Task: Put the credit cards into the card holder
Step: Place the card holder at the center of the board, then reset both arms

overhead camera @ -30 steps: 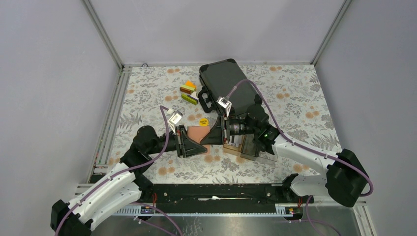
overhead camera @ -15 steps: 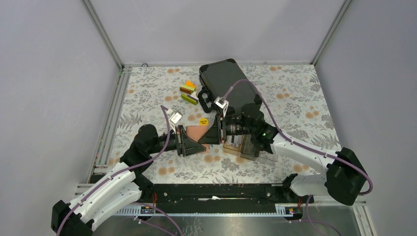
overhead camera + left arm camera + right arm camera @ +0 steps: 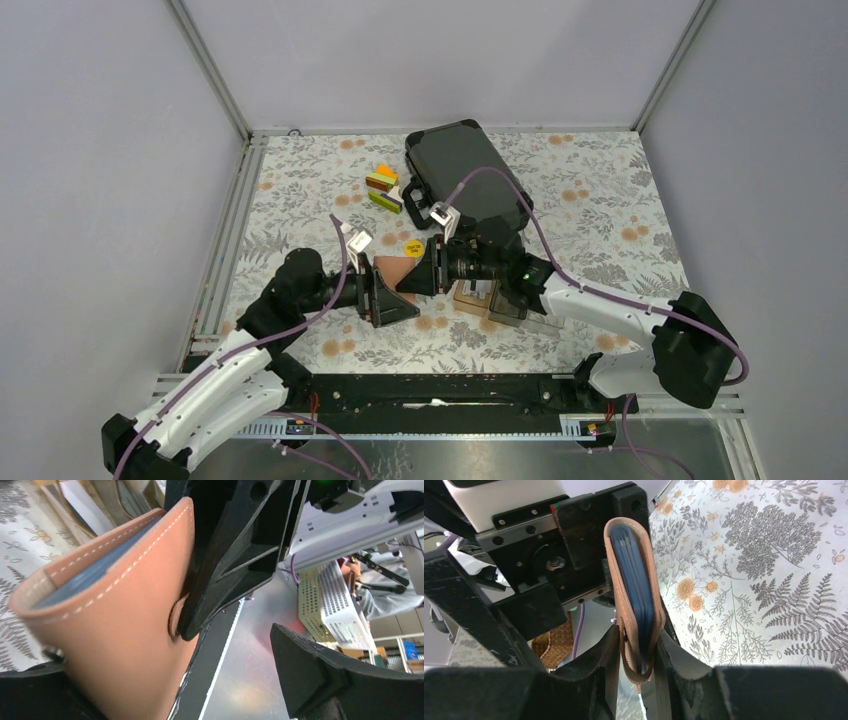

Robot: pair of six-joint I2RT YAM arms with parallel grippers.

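My right gripper pinches the folded pink card holder tight. The card holder is near the middle of the flowery table, between my two grippers. My left gripper is wide open, one finger just beside the card holder, the other well apart.

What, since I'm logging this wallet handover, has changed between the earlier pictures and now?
The left gripper opened and let go of the card holder. The right gripper, still shut on it, moved left toward the left arm, carrying it slightly along. The black case, coloured blocks and yellow disc stayed put.
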